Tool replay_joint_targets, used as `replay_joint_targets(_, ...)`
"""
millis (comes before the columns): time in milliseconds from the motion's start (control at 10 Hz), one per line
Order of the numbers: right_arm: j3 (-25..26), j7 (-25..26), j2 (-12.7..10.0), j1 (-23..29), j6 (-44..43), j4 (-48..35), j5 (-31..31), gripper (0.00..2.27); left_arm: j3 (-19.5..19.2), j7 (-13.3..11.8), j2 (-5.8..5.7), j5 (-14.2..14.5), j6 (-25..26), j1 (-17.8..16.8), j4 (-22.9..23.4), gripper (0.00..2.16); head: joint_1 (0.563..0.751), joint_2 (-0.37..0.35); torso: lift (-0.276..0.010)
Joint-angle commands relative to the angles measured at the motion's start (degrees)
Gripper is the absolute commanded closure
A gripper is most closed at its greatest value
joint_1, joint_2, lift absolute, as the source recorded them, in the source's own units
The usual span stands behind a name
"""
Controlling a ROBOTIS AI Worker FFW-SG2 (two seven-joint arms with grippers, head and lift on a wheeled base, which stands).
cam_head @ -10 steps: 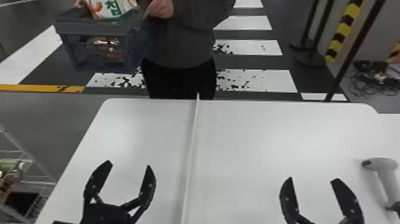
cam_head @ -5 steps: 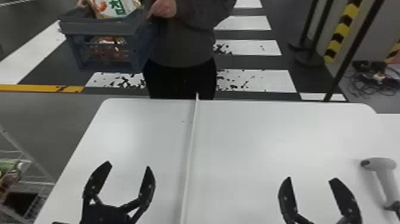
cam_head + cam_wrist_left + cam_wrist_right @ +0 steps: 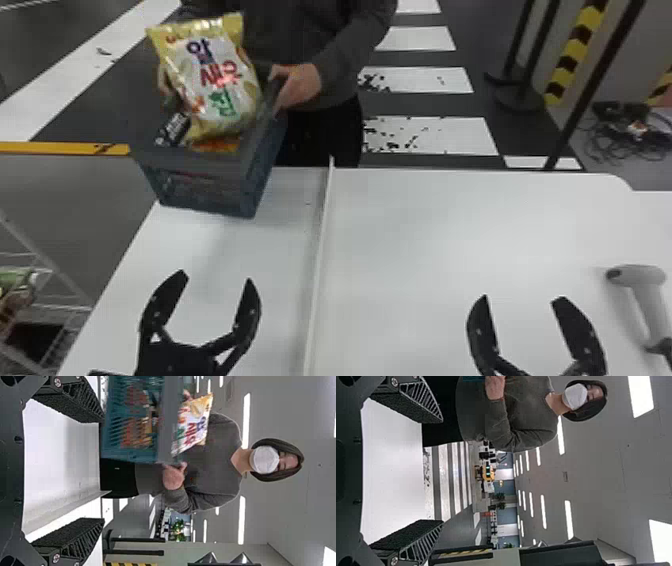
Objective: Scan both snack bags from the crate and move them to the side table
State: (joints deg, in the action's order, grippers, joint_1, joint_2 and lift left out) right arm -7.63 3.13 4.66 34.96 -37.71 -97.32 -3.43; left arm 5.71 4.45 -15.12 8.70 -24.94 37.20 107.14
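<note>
Here's the left end effector (image 3: 217,277), fingers spread wide, nothing between them, over the counter (image 3: 450,240); and the right end effector (image 3: 521,298), across the thin white divider (image 3: 320,260), is wide open and empty too! Just right of that one lies the handheld scanner (image 3: 642,282). And out past the left one, a person's hands (image 3: 300,85) hold the crate (image 3: 200,192) at the far left edge, a yellow-and-white snack bag (image 3: 215,75) poking up out of it!

My head looks down over the flat white worktop (image 3: 450,240); my wrists, lower, face forward, sharing its far edge.
</note>
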Motion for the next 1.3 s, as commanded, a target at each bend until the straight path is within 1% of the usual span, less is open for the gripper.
replay_joint_targets(0, -0.02, -0.06, 0.00, -0.07, 0.05, 0.11, 0.00, 0.09, 0.00, 0.03, 0.00, 0.00, 0.11, -0.02, -0.09, 0.11, 0.695, 0.061, -0.099)
replay_joint_targets(500, -0.02, 0.03, 0.00, -0.24, 0.58, 0.37, -0.09, 0.09, 0.18, 0.12, 0.00, 0.00, 0.11, 0.15, 0.62, 0.11, 0.695, 0.060, -0.099)
replay_joint_targets(800, -0.02, -0.06, 0.09, -0.33, 0.75, 0.37, 0.00, 0.09, -0.44, 1.00, 0.00, 0.00, 0.64, 0.42, 1.93, 0.11, 0.695, 0.060, -0.099)
replay_joint_targets(900, -0.11, -0.06, 0.09, -0.42, 1.28, 0.37, 0.00, 0.09, -1.49, 0.73, 0.00, 0.00, 1.52, -0.02, 2.20, 0.11, 0.695, 0.064, -0.099)
replay_joint_targets(1000, -0.11, -0.06, 0.09, -0.51, 1.81, 0.37, 0.00, 0.09, -3.07, -0.67, 0.00, 0.09, 3.63, -0.99, 2.29, 0.11, 0.695, 0.068, -0.099)
replay_joint_targets(1100, -0.19, -0.06, 0.09, -0.51, 1.99, 0.37, 0.00, 0.09, -4.57, -1.55, 0.00, 0.71, 5.74, -2.40, 2.37, 0.11, 0.695, 0.076, -0.099)
replay_joint_targets(1200, -0.28, -0.06, 0.09, -0.51, 2.34, 0.29, 0.00, 0.09, -6.24, -2.78, 0.09, 2.20, 8.55, -3.71, 2.99, 0.11, 0.695, 0.093, -0.099)
